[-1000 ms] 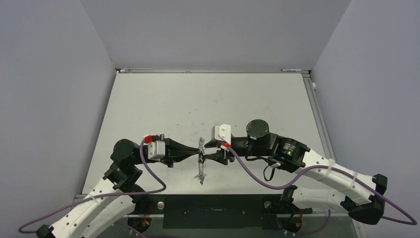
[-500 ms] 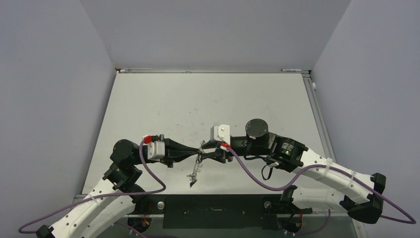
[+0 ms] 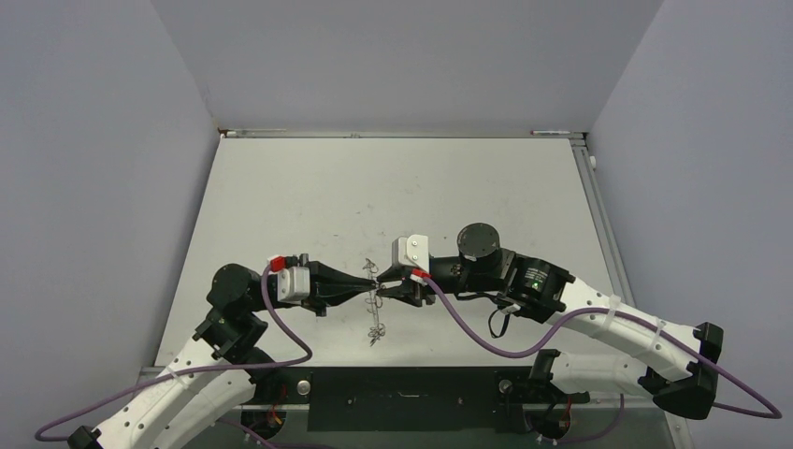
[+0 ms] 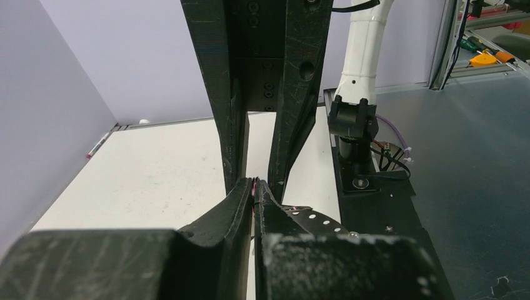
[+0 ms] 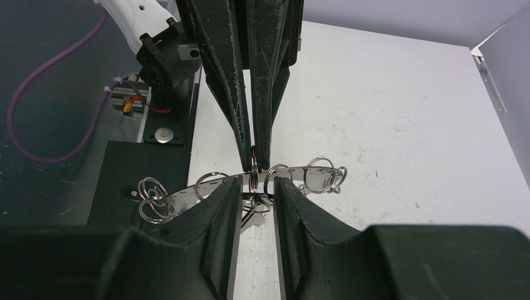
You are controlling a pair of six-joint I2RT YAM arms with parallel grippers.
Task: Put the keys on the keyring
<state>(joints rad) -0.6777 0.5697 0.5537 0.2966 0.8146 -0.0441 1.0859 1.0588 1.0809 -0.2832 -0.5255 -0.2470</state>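
The keyring (image 3: pixel 377 304), a flat grey metal ring rimmed with thin wire loops, hangs between my two grippers above the table. My left gripper (image 3: pixel 371 283) is shut on one of its wire loops, pinched at the fingertips (image 4: pixel 254 185). The ring's holed band (image 4: pixel 312 217) shows beside them. My right gripper (image 3: pixel 391 285) faces the left one. Its jaws stand open on either side of a wire loop (image 5: pixel 253 182), without touching it. The ring's band (image 5: pixel 187 194) arcs just beyond the right gripper (image 5: pixel 256 184). The key and the blue tag do not show clearly.
The white table (image 3: pixel 393 187) has grey walls on three sides. A black base plate (image 3: pixel 402 385) runs along the near edge between the arm bases. A purple cable (image 3: pixel 468 332) loops under the right arm.
The right arm has moved left, closing in on the left gripper's tips. The hanging ring's lower end swung left, then back under the grippers. The left arm has stayed put.
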